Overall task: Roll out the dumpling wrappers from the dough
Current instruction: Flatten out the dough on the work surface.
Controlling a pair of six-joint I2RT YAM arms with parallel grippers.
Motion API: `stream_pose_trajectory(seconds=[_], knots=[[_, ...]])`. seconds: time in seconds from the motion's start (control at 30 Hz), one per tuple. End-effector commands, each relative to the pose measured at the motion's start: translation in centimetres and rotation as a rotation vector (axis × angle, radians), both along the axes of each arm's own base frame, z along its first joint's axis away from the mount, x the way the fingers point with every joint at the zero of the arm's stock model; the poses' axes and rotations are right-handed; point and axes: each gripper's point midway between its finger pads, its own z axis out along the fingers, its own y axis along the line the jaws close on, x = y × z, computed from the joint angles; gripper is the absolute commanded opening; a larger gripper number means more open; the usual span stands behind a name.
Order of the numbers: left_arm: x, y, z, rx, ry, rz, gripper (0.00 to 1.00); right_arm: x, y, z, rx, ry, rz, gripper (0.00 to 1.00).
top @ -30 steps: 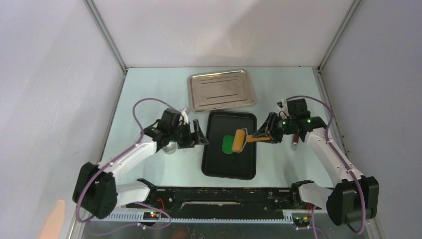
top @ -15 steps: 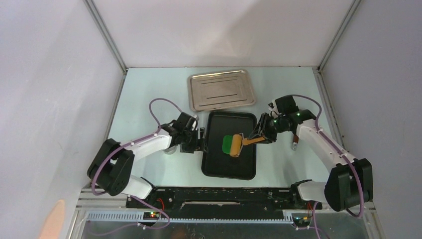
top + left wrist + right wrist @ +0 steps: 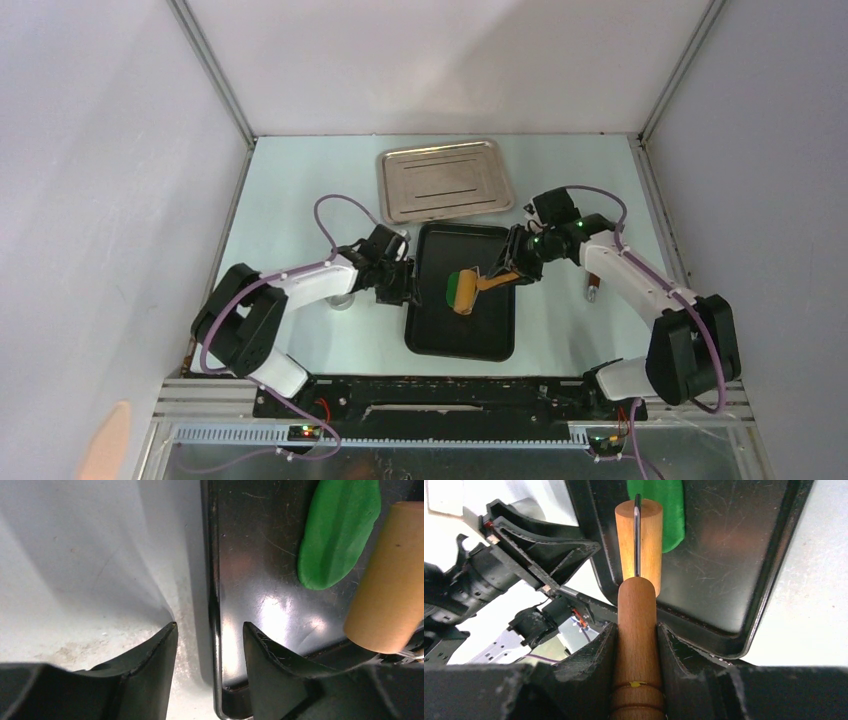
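Dough (image 3: 453, 290) as green oval on black tray (image 3: 460, 340), long axis near-to-far, parallel to roller (image 3: 469, 293) head held above its right edge; sits between the 2 tools. Left tool (image 3: 209, 630) astride tray's left rim, jaws partly apart, not clearly gripping. Right tool (image 3: 636, 627) clamped on roller handle.

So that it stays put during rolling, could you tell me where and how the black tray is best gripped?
Grip the black tray by its thin raised left rim, coming down over it from the left, one finger outside, one inside. The left gripper stands open astride that lip; the dough and wooden roller lie further in, clear.
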Motion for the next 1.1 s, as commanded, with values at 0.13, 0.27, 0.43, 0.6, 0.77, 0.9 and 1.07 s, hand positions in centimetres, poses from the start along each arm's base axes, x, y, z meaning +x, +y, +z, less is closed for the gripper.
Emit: stream_pose_trajectory(seconds=[0.13,0.27,0.43,0.6,0.77,0.9,1.07], knots=[[1.0,-1.6,-0.5,-0.014,-0.027,-0.021,0.29,1.1,-0.7,-1.9,-0.158,-0.046,0.021,0.00],[1.0,-1.6,-0.5,-0.018,-0.024,-0.017,0.02,0.9,-1.6,-3.1,-0.245,-0.045,0.017,0.00],[0.7,-1.7,-0.6,-0.018,-0.018,-0.035,0.00,1.5,-0.9,-4.9,-0.270,-0.015,0.003,0.00],[0.5,-1.5,-0.5,-0.012,-0.021,-0.049,0.00,2.0,-1.0,-6.8,-0.323,0.012,-0.028,0.00],[0.3,-1.3,-0.5,-0.007,-0.018,-0.053,0.00,1.8,-2.6,-7.8,-0.400,0.022,-0.035,0.00],[0.3,-1.3,-0.5,-0.007,-0.018,-0.053,0.00,1.1,-5.1,-7.8,-0.433,0.027,-0.068,0.00],[0.3,-1.2,-0.2,-0.006,-0.024,-0.056,0.00,0.8,-7.3,-7.9,-0.468,0.022,-0.092,0.00]])
